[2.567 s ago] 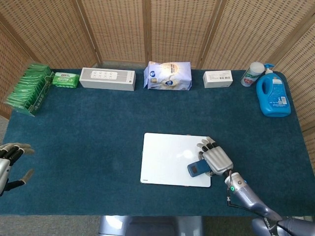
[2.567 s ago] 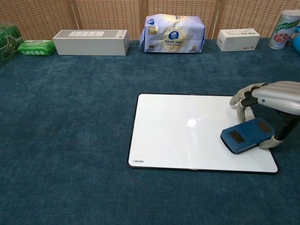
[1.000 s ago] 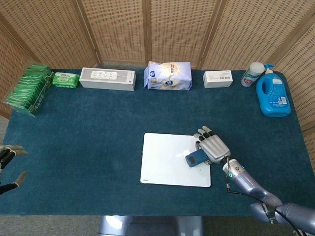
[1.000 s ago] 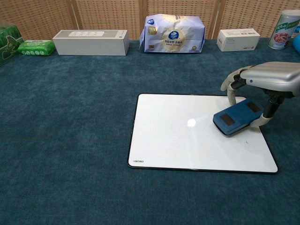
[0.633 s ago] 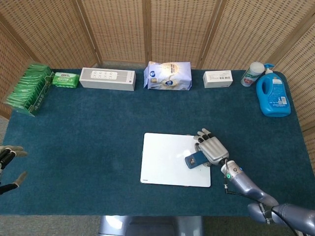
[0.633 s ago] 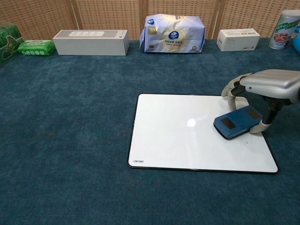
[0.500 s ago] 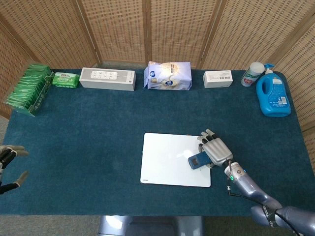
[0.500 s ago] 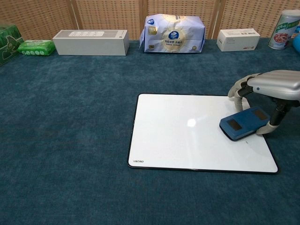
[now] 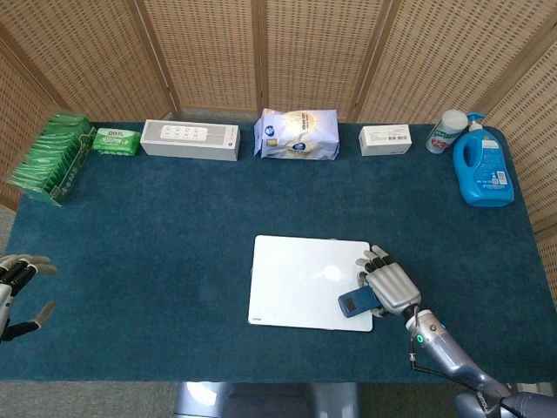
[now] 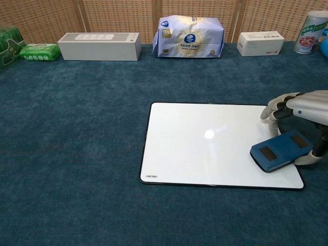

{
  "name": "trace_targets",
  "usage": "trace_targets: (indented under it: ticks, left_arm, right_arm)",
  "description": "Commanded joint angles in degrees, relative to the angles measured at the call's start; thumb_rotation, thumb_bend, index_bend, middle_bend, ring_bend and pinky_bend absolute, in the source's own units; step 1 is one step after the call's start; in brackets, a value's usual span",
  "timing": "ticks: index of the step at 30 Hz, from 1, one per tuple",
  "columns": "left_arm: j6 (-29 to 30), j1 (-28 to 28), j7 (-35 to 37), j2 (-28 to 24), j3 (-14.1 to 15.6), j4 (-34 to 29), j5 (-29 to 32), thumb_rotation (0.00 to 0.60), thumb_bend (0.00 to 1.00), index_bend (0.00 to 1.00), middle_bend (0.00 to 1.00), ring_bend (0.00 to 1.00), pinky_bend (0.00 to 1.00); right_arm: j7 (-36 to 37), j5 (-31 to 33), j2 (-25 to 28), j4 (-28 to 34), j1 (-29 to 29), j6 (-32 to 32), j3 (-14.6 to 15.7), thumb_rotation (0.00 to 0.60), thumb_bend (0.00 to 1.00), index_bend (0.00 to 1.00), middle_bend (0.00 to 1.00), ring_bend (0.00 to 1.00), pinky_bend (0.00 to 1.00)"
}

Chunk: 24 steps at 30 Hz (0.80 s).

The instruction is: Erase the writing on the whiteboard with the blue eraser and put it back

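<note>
The whiteboard [image 9: 296, 279] [image 10: 205, 143] lies flat on the blue cloth, near the front and right of centre. Its surface looks blank white, with only a light glare spot. My right hand [image 9: 390, 286] [image 10: 302, 110] grips the blue eraser [image 9: 357, 303] [image 10: 281, 150] and holds it on the board's near right corner. My left hand [image 9: 16, 287] hangs off the table's left edge, fingers spread and holding nothing; the chest view does not show it.
Along the back edge stand green packets [image 9: 50, 158], a green wipes pack [image 9: 116, 141], a white power strip box [image 9: 190, 139], a tissue bag [image 9: 296, 134], a small white box [image 9: 385, 139], a canister [image 9: 445, 131] and a blue detergent bottle [image 9: 483, 164].
My right hand has slid the eraser from the board's upper right down toward the near right corner. A small dark mark on the board's right side no longer shows.
</note>
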<state>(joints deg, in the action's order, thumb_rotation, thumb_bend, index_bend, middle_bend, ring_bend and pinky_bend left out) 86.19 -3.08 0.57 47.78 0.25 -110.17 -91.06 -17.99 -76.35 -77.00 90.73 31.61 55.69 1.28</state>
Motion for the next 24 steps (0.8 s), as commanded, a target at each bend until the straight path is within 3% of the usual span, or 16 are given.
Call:
trace_targets:
  ticks: [1,24]
  left_arm:
    - [0.10,0.13,0.03,-0.06,0.12,0.02,-0.07,0.600,0.36,0.35,0.30,0.25,0.20]
    - [1.94,1.77,0.94,-0.70,0.69,0.57,0.12,0.600,0.36,0.35,0.30,0.25,0.20]
  right_arm:
    - [-0.19,-0.42,-0.43,0.08,-0.01,-0.03,0.03,0.600,0.15,0.86,0.20,0.00,0.00]
    - [0.11,1.25,-3.22,-4.73,5.44,-6.25,-4.11,0.600,0.15,0.86,0.20,0.00,0.00]
